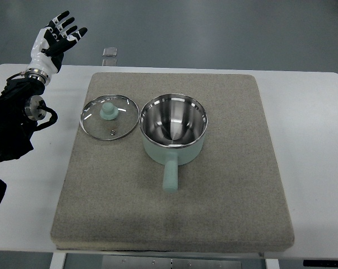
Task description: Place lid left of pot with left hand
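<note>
The round glass lid (109,117) with a mint knob lies flat just left of the mint-green steel pot (173,130); the left robot hand (59,33) hovers released, fingers spread.

1. One pot (174,130) — pale green outside, shiny metal inside, one handle pointing near.
2. One glass lid (110,117) with one green knob, left of the pot.
3. One beige mat (225,190) on one white table (314,140).
4. One robot hand (58,35) — far left.
</note>
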Controlling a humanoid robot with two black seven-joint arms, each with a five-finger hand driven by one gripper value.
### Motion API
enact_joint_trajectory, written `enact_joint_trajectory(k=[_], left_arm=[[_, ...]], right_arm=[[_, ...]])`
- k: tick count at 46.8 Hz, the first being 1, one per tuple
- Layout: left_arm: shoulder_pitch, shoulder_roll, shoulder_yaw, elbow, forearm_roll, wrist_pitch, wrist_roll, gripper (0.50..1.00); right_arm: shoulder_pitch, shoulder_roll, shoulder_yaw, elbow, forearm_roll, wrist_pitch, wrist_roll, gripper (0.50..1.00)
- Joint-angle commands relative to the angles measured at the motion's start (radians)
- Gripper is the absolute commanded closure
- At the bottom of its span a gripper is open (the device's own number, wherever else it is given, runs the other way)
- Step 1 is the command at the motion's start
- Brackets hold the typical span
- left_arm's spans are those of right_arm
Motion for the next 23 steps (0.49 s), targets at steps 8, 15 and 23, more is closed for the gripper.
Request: enact_joint_trajectory(k=[8,15,23], left_arm=[[0.0,-0.005,-0.019,-0.001,-0.005,0.029,-0.003,0.508],[0.0,-0.026,-0.069,-0.004,-0.012,0.038,-0.003,0.508],[-0.003,-0.049,-0.077,-0.008,-0.014,0.038,-0.003,0.508]], right_arm=[[0.0,0.0,0.0,0.0,0.0,0.0,0.0,0.579],[0.0,0.0,0.0,0.0,0.0,0.0,0.0,0.579],[0.0,0.0,0.0,0.0,0.0,0.0,0.0,0.579]])
